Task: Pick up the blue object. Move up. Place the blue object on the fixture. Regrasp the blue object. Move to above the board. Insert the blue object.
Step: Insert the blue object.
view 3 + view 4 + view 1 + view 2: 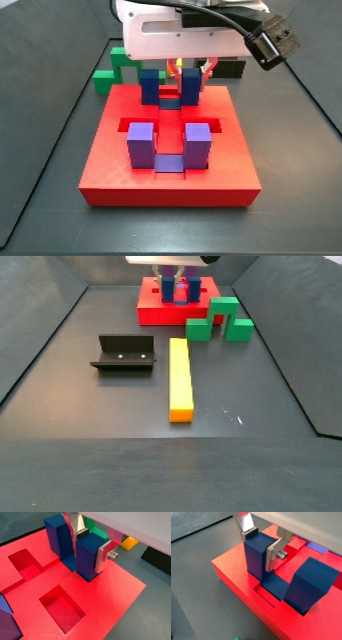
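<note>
The blue object (87, 559) stands in a recess of the red board (113, 582), prongs up and its low bridge down in the recess. My gripper (92, 546) is shut on one prong, with a silver finger on each side of it. Both wrist views show this; the free prong (311, 577) stands beside the gripper (262, 544). In a side view the blue object (174, 85) sits at the board's (174, 185) far end under the gripper (187, 72). The black fixture (127, 354) stands apart on the floor, far from the board (154, 314).
A purple U-shaped block (167, 145) stands in the board's near recess. Two open recesses (63, 609) remain in the board. A green stepped block (221, 321) sits beside the board. A long yellow bar (179, 376) lies on the floor between fixture and green block.
</note>
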You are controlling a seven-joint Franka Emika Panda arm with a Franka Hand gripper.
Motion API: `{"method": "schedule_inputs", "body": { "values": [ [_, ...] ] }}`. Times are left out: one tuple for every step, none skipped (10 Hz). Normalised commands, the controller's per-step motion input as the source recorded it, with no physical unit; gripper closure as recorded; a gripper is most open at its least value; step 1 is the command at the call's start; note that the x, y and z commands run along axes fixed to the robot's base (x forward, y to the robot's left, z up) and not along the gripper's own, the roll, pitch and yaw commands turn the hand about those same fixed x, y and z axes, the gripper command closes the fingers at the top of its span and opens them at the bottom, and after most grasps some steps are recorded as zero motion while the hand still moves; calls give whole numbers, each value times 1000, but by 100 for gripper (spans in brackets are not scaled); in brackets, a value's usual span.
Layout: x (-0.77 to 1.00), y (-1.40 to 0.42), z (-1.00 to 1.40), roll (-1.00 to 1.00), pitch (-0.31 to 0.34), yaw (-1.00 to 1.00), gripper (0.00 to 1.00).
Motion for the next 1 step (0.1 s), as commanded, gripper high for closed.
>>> {"method": "schedule_inputs", "body": {
  "values": [
    [-63, 0, -74, 94, 0, 0, 100]
  ]
}}
